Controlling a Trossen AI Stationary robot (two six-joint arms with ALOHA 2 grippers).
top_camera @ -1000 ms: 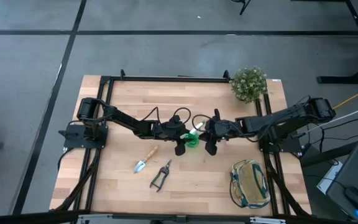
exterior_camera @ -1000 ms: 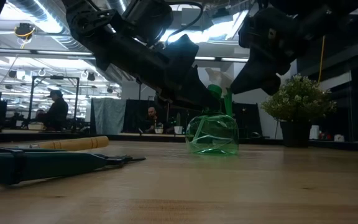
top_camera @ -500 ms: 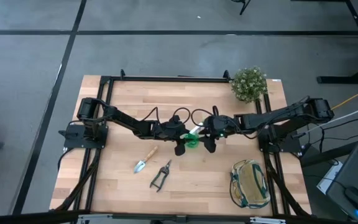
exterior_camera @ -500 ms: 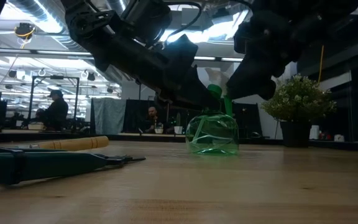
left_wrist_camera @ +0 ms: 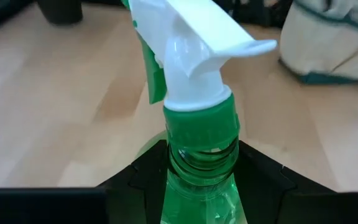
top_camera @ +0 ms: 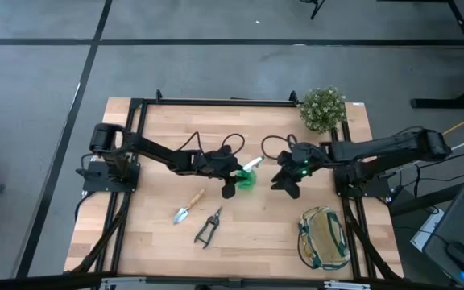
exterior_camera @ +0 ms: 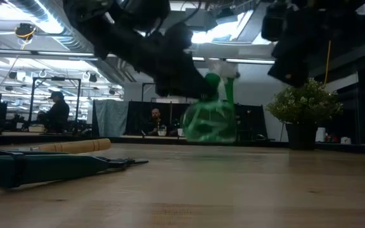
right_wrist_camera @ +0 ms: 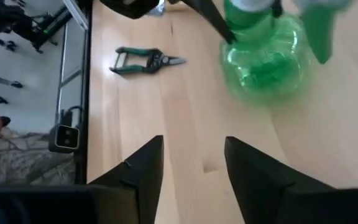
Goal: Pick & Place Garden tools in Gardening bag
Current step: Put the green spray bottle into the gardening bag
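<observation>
Both arms are dark, near-black, built of slim jointed links on squat bases; thin black cables loop loosely above each wrist. The left gripper [top_camera: 230,187] and right gripper [top_camera: 288,184] end in matte black fingers [right_wrist_camera: 143,171], flat-faced and angular; a small green light glows just behind the right gripper's fingers.

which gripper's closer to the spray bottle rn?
Left. The left gripper is clamped on the spray bottle at its neck, lifting it off the table. The right gripper is open and empty, off to the bottle's bag side with a clear gap.
</observation>
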